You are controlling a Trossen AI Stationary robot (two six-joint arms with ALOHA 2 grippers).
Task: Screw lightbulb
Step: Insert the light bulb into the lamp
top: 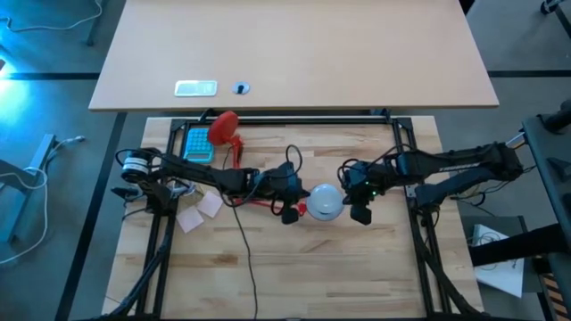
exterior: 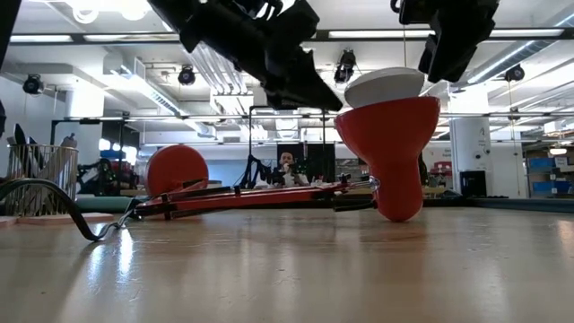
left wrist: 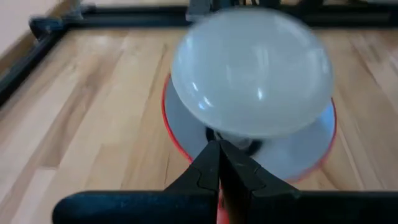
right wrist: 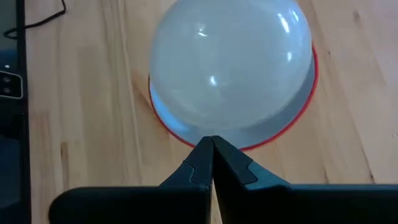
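- The lightbulb (top: 325, 198) sits base-down inside the red lamp shade (exterior: 392, 152), just right of centre in the high view, its white dome showing above the rim.
- The left pincer (top: 290, 212) hangs just left of the shade, fingers clenched on nothing.
- The right pincer (top: 361, 212) hangs just right of it, likewise clenched and empty.
- The shade stands on the wooden bench (top: 294, 267), mouth upward.

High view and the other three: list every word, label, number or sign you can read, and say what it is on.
No text can be read in any view.
White tag on the far table: any print is too small to read.
Teal box near the lamp base: its markings are blurred.
Papers beside the right arm: nothing legible.
Lightbulb and red lamp shade: no marking visible.
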